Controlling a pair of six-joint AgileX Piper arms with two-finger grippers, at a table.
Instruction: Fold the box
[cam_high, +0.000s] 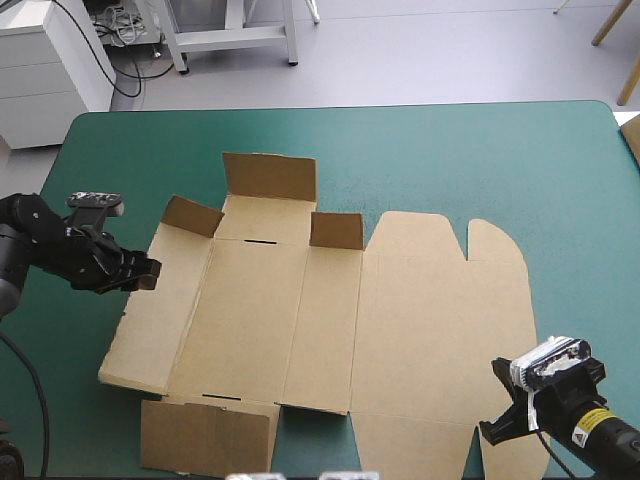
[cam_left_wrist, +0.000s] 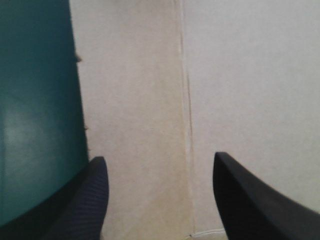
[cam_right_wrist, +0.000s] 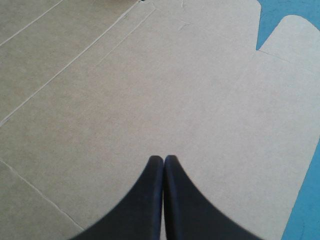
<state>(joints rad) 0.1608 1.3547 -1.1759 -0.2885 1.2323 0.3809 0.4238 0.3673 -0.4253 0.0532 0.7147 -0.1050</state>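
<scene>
From here I see one box (cam_high: 400, 300), a single cut sheet of brown board, matte and faintly fibrous, lying mostly flat across the middle of the teal-green cover (cam_high: 450, 160); straight creases divide it into long panels, and I count two thin dark slots, one toward the far side and one toward the near side. Three flaps stand up along its far edge: one tall and square (cam_high: 268, 177), and two short ones (cam_high: 192, 215) (cam_high: 336, 230) on either side of it. The right part's far edge finishes in two rounded tabs with a notch between them.

The left gripper (cam_high: 143, 272) sits at the sheet's left edge; in its wrist view the left gripper (cam_left_wrist: 159, 157) is spread wide and grips nothing, with the box (cam_left_wrist: 150, 100) ahead of it and the board's cut edge running up to one finger, the cover (cam_left_wrist: 35, 100) beyond that.

The right gripper (cam_high: 505, 415) is over the sheet's near right corner; its tips are hard to make out from above, but in the wrist view the right gripper (cam_right_wrist: 164, 157) is pressed together in a point, apparently with nothing pinched, above the bare box (cam_right_wrist: 150, 75).

The cover is bare and broad beyond the far edge and to the right; only a narrow strip lies on the left.
</scene>
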